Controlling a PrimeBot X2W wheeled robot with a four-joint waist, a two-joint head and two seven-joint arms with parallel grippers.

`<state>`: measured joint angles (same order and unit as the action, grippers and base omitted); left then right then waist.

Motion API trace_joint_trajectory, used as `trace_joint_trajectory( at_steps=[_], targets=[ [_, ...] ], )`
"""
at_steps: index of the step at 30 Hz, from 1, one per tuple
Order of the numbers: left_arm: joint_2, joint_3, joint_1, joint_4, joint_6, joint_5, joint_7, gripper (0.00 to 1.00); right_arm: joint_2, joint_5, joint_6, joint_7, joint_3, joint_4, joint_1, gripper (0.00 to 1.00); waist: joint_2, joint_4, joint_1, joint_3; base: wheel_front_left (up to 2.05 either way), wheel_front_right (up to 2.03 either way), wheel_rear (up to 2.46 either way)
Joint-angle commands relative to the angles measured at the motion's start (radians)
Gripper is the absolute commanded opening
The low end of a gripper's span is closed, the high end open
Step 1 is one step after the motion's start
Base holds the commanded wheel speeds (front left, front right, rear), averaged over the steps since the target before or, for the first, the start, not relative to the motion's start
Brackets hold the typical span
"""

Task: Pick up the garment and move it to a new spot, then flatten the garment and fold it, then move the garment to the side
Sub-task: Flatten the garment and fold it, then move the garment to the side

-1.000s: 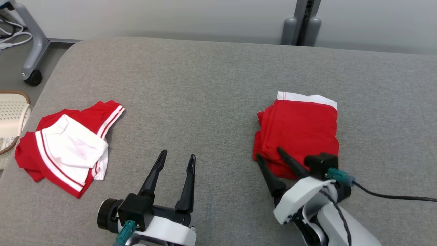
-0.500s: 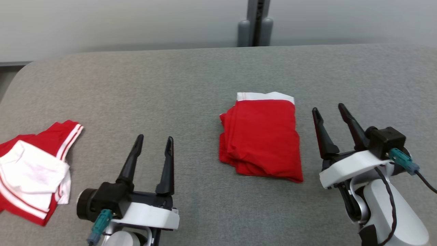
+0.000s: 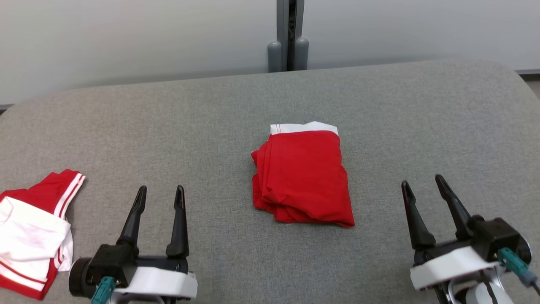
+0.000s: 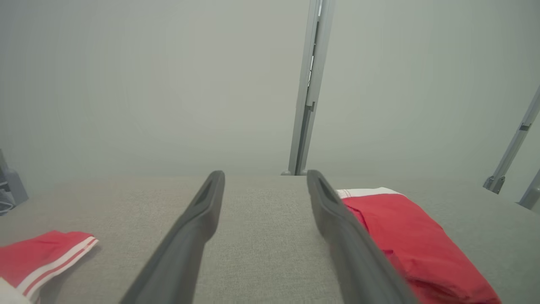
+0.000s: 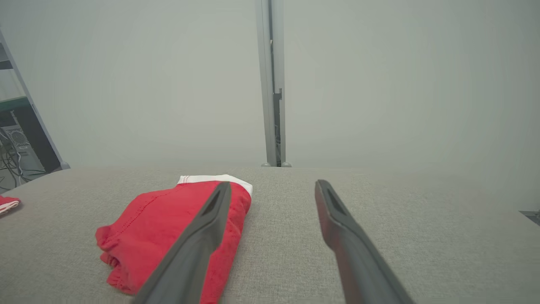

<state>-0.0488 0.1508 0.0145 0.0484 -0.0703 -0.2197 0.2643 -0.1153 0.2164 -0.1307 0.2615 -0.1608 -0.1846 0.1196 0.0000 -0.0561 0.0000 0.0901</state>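
Garment [image 3: 301, 177], folded red cloth, looks light, soft and floppy; I'd pinch its layered left edge. Beside it, left gripper [image 3: 161, 188] and right gripper [image 3: 422, 180] hold nothing, fingers spread wide.

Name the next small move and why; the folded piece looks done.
Probably draw both grippers back, away from the garments: the folded red garment lies neat with nothing touching it, and the right gripper, like the left, hovers with jaws open and empty.
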Motion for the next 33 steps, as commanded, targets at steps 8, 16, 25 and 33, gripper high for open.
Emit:
trace_joint_trajectory(
  at_steps=[8,16,25,33],
  targets=[
    [-0.004,-0.023,-0.105,-0.019,0.019,0.027,-0.001,1.00,0.013,-0.003,0.000,0.005,0.028,0.041,-0.138,1.00,0.0000,0.012,0.0000,-0.094,0.00,0.00,0.00],
    [-0.004,-0.040,-0.170,-0.005,0.051,0.055,-0.001,1.00,0.013,0.008,0.000,0.005,0.015,0.035,-0.187,1.00,0.0000,0.018,0.0000,-0.124,0.00,0.00,0.00],
    [-0.004,-0.026,-0.170,0.004,0.051,0.071,-0.001,1.00,0.019,0.018,0.000,0.006,0.002,0.020,-0.190,1.00,0.0000,0.022,0.0000,-0.122,0.00,0.00,0.00],
    [-0.004,-0.008,-0.160,0.004,0.043,0.073,-0.001,1.00,0.014,0.063,0.000,0.005,-0.033,-0.005,-0.161,1.00,0.0000,0.025,0.0000,-0.118,0.00,0.00,0.00]
  ],
)
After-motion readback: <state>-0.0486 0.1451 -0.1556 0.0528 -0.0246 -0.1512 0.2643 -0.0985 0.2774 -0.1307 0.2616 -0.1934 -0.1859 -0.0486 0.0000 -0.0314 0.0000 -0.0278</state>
